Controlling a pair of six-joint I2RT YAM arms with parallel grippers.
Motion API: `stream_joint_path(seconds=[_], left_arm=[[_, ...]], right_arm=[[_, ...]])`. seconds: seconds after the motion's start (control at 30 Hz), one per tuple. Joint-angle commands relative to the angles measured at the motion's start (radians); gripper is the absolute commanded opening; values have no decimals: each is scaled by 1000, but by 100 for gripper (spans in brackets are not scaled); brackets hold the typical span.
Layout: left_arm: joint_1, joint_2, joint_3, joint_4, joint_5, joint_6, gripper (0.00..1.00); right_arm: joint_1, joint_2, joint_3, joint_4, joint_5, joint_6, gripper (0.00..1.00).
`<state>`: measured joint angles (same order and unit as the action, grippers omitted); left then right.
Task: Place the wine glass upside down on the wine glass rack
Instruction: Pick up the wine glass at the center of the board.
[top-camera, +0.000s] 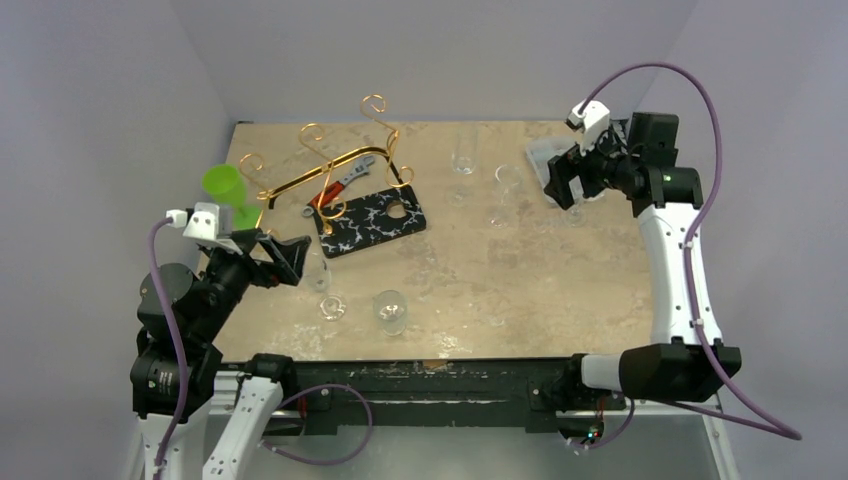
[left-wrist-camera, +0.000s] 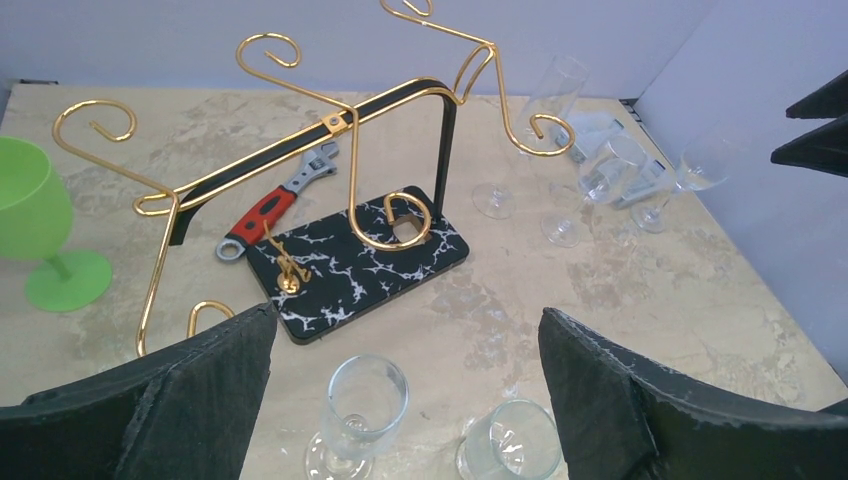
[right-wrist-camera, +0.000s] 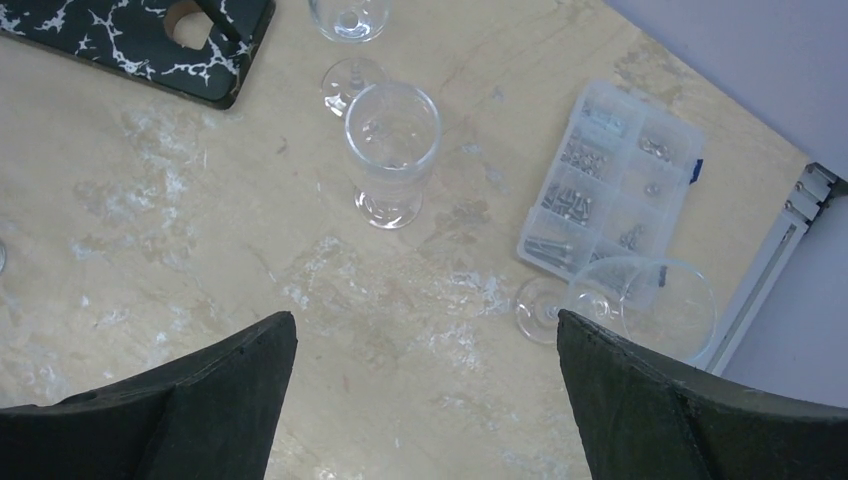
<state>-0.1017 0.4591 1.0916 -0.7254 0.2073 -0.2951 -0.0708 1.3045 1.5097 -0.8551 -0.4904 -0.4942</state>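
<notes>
The gold wire wine glass rack (top-camera: 335, 165) (left-wrist-camera: 350, 150) stands at the back left, its foot on a black white-veined board (top-camera: 372, 224) (left-wrist-camera: 365, 262). Nothing hangs from its scroll loops. Several clear wine glasses stand upright on the table. Two are near the front: a small stemmed one (top-camera: 331, 303) (left-wrist-camera: 360, 405) and a squat one (top-camera: 391, 311) (left-wrist-camera: 510, 445). My left gripper (top-camera: 290, 258) (left-wrist-camera: 408, 320) hovers open well above and behind these two. My right gripper (top-camera: 565, 186) (right-wrist-camera: 427, 325) is open over the back right, with a narrow glass (right-wrist-camera: 392, 145) ahead of it and a wide glass (right-wrist-camera: 655, 305) beside its right finger.
A green plastic goblet (top-camera: 228, 190) (left-wrist-camera: 35, 215) stands left of the rack. A red-handled wrench (top-camera: 345, 180) (left-wrist-camera: 275, 205) lies under the rack's bar. A clear box of screws (top-camera: 545, 155) (right-wrist-camera: 610, 185) sits at the back right, with more glasses (top-camera: 463, 155) around it.
</notes>
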Motion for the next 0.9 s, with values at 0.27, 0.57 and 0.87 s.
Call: stream_joint_path(seconds=[0.27,0.57,0.87], left_arm=[[-7,-10,-6,-15,-3,31,100],[-7,-24,-61,10,4,23,100],[-7,-38,-90,23,3,29,100]], right_arm=[[-11,79,80,-36,7,-36,99],[-39,177,159,-51,32,5,99],[-73,256,226,-80,53,18,97]])
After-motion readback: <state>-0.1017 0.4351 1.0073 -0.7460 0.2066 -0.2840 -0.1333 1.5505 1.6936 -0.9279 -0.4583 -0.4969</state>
